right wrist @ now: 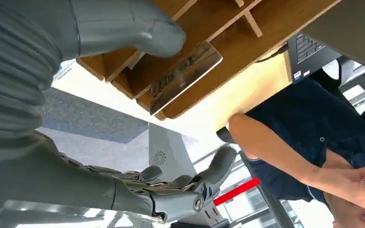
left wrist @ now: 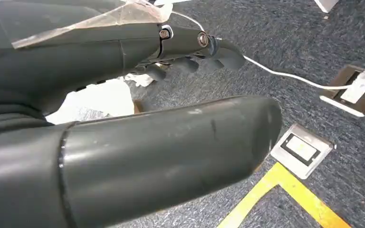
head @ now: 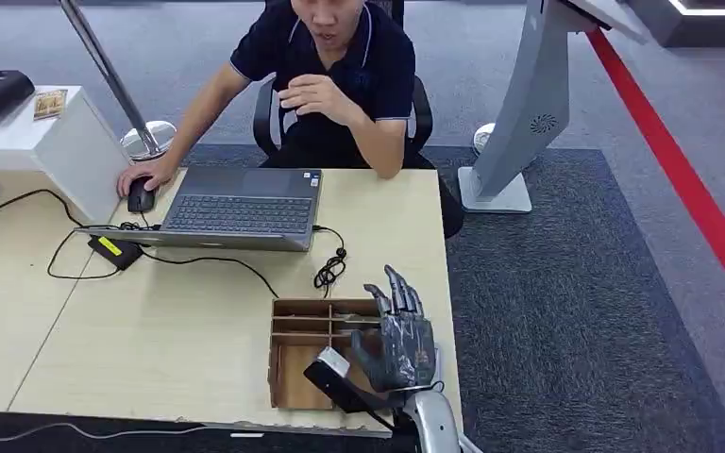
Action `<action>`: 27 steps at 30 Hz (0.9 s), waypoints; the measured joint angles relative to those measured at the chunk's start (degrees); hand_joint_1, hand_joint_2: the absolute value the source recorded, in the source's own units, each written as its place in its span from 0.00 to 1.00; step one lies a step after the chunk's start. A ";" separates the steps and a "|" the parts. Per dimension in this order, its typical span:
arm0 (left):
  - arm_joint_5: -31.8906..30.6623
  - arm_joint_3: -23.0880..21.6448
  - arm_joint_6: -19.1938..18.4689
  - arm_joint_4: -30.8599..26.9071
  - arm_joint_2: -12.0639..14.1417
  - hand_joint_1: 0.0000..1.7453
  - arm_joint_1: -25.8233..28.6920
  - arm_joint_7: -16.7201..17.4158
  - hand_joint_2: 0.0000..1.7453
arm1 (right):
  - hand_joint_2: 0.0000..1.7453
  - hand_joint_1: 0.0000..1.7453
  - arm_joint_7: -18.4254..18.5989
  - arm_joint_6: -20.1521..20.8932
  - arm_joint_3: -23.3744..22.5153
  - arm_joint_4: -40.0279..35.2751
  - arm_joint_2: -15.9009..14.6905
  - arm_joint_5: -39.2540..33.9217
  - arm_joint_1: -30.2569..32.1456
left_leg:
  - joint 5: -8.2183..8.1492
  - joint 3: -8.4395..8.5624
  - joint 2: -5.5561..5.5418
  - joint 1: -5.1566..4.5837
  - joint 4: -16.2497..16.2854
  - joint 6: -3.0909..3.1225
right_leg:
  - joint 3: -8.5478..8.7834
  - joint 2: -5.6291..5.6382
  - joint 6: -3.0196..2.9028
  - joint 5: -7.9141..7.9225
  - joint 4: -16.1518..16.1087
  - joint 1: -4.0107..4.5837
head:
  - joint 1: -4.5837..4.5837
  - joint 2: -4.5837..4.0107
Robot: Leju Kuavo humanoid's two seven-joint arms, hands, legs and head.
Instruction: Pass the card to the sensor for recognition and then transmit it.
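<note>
Wooden tray [head: 288,377] is partly hidden behind the right hand [head: 395,338], whose fingers are spread, holding nothing. The card [right wrist: 185,74], brownish with blurred print, leans inside a tray slot. Left hand [left wrist: 123,118] hangs loose, empty.

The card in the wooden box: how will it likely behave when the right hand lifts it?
The card looks thin, flat and probably stiff. Its face shows a sheen, so it may slip between the fingers. It leans against a divider of the wooden box, under the right hand, leaving an edge to catch.
</note>
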 joint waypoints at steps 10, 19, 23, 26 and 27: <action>0.00 0.00 -0.02 0.00 0.00 0.00 -0.01 0.00 0.00 | 1.00 0.36 0.07 0.00 0.00 0.00 -0.07 -0.05 -0.10 | 0.00 0.00 0.00 0.00 0.00 0.00 | 0.00 0.00 0.00 0.00 0.00 0.00 | 0.00 0.00; -0.02 -0.02 -0.02 0.00 0.00 0.00 -0.07 0.00 0.00 | 1.00 0.34 0.35 0.22 0.02 0.00 -0.26 -0.31 -0.15 | 0.00 0.00 0.00 0.00 0.00 0.00 | 0.00 0.00 0.00 0.00 0.00 0.00 | 0.00 0.00; -0.04 -0.02 -0.04 0.00 0.00 0.00 -0.10 0.00 0.00 | 1.00 0.36 0.59 0.33 0.04 -0.02 -0.26 -0.57 -0.15 | 0.00 0.00 0.00 0.00 0.00 0.00 | 0.00 0.00 0.00 0.00 0.00 0.00 | 0.00 0.00; -0.04 -0.02 -0.07 0.00 0.00 0.00 -0.13 0.00 0.00 | 1.00 0.36 0.59 0.35 0.04 -0.02 -0.28 -0.70 -0.14 | 0.00 0.00 0.00 0.00 0.00 0.00 | 0.00 0.00 0.00 0.00 0.00 0.00 | -0.02 0.00; -0.04 -0.02 -0.07 0.00 0.00 0.00 -0.13 0.00 0.00 | 1.00 0.35 0.59 0.39 0.04 -0.02 -0.28 -0.75 -0.14 | 0.00 0.00 0.00 0.00 0.00 0.00 | 0.00 0.00 0.00 0.00 0.00 0.00 | 0.00 0.00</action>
